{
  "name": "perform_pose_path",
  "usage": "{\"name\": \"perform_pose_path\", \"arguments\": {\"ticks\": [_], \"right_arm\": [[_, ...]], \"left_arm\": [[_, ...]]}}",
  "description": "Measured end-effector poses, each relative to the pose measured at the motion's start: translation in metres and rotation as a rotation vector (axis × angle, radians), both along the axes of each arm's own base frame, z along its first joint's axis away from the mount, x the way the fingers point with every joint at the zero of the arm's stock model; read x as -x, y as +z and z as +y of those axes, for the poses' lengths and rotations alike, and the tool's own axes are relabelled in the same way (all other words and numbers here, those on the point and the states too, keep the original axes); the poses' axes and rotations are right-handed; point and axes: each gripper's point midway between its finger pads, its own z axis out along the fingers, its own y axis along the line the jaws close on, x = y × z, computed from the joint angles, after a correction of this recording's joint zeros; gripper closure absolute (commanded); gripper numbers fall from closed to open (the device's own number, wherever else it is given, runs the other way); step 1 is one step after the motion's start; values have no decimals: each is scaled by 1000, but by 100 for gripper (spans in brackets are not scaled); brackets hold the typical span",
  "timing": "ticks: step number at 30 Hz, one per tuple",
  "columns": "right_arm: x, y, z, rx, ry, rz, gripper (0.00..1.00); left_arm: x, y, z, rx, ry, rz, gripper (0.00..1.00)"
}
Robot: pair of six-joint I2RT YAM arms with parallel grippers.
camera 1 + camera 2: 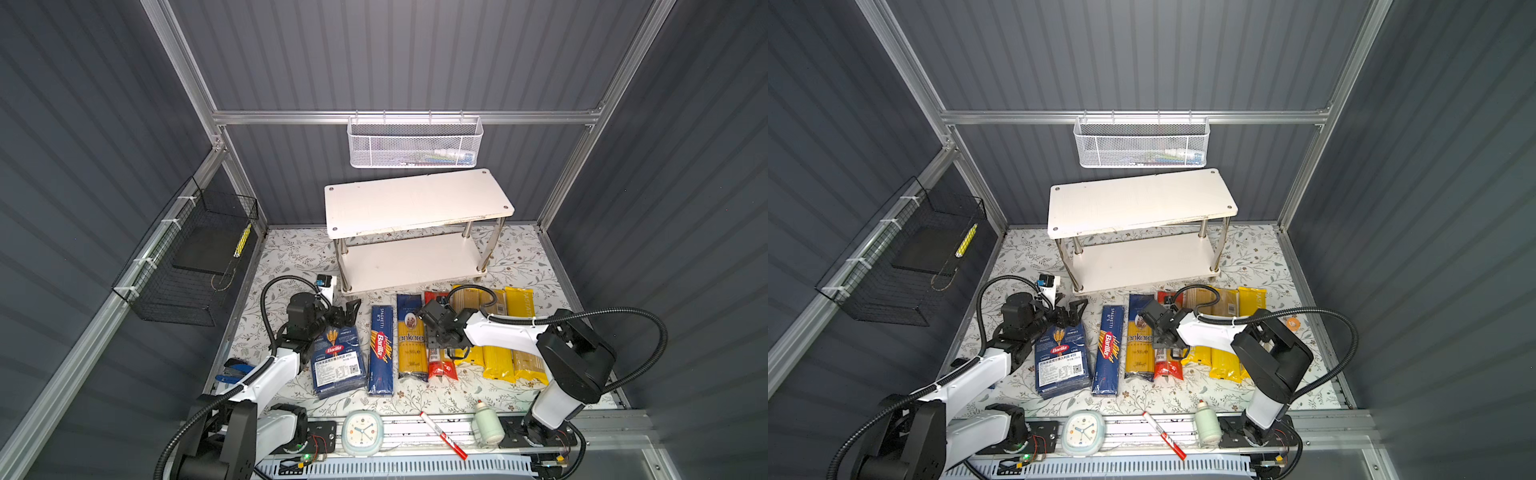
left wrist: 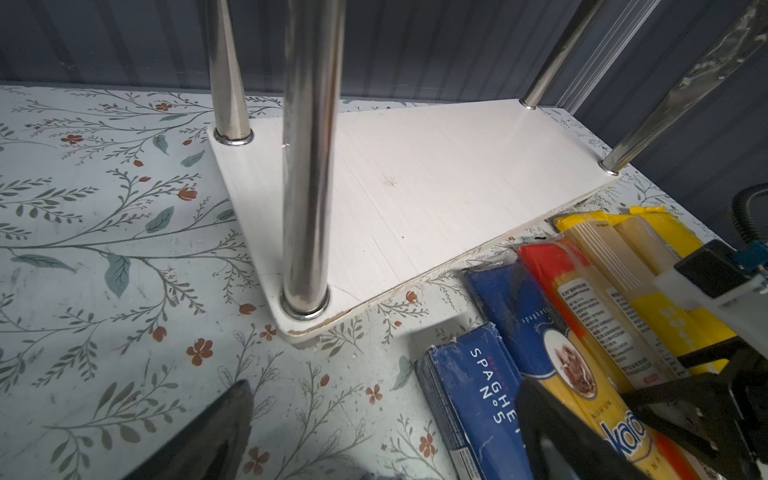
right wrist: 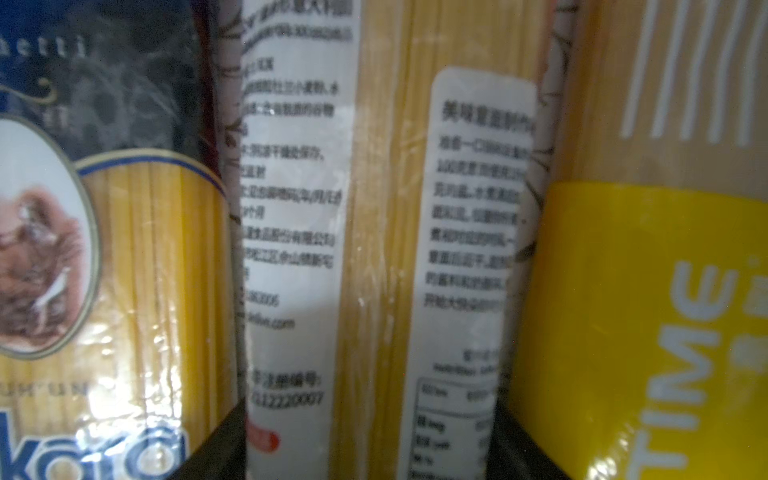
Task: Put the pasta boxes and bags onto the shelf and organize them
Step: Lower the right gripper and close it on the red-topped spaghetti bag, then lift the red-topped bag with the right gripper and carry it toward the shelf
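Two-tier white shelf (image 1: 415,203), glossy plastic bags (image 1: 496,365)

Two arms, white shells with black joints, ribbed black hoses, black end effectors.

Left arm (image 1: 270,370) and right arm (image 1: 498,332): glossy white links, chunky matte-black joint housings. Each has a corrugated black hose, left hose (image 1: 266,299) and right hose (image 1: 623,311); a white zip tie (image 1: 533,322) sits on the right one. Left end effector (image 1: 349,309) has black angular fingers; the right end effector (image 3: 372,453) shows only dark tips. White camera block (image 1: 326,282) with a blue-and-black face at the left wrist. Black base plate (image 1: 322,432) with screws, thin red wires (image 1: 318,446) and a green LED (image 1: 306,457).
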Motion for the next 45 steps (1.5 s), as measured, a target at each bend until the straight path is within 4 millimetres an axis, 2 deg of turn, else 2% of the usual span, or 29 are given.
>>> {"name": "perform_pose_path", "arguments": {"ticks": [3, 6, 22, 27, 31, 37, 45], "right_arm": [[0, 0, 0, 1, -3, -1, 39], [-1, 0, 0, 1, -5, -2, 52], [-1, 5, 1, 2, 14, -6, 66], [6, 9, -8, -3, 32, -22, 74], [14, 13, -16, -20, 41, -41, 76], [13, 27, -15, -57, 55, -80, 78], [4, 66, -19, -82, 75, -199, 80]], "left_arm": [[0, 0, 0, 0, 0, -1, 1], [0, 0, 0, 0, 0, 0, 1], [0, 0, 1, -2, 3, 0, 1], [0, 0, 1, -1, 3, -1, 1], [0, 0, 1, -1, 3, -1, 1], [0, 0, 1, -1, 3, -1, 1], [0, 0, 1, -1, 3, -1, 1]]}}
